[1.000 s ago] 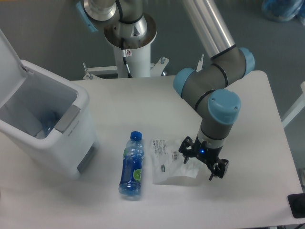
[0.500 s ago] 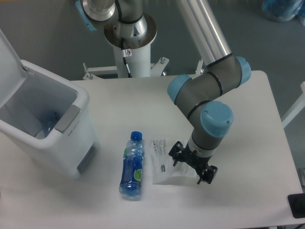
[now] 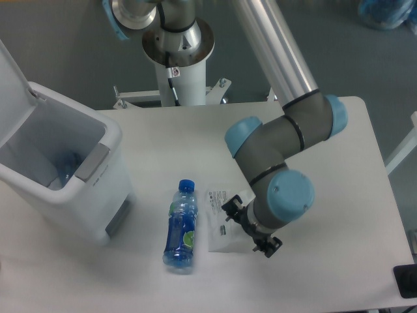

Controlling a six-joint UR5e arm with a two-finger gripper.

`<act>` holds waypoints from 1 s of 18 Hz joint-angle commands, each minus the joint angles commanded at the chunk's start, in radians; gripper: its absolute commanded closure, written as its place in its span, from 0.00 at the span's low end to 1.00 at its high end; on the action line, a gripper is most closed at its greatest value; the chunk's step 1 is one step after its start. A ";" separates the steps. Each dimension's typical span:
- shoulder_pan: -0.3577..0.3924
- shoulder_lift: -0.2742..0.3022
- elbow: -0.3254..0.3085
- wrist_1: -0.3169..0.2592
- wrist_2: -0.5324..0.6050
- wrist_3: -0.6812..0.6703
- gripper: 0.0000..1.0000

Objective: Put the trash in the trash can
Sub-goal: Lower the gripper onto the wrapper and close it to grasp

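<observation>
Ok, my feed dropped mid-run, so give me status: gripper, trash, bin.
Gripper open, low over the wrapper, nothing held. Bottle lying on the table beside it. Trash can lid up, path clear.

One fixed camera looks down on me from high at the front of the table (image 3: 163, 140), angled steeply. It faces my mounting pedestal (image 3: 179, 59) at the far edge, seeing nearly the whole tabletop.
</observation>
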 joint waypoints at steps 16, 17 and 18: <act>-0.034 -0.020 0.014 -0.057 0.108 -0.011 0.61; -0.034 -0.018 0.009 -0.055 0.108 -0.012 0.68; -0.035 -0.017 0.005 -0.051 0.109 -0.014 0.76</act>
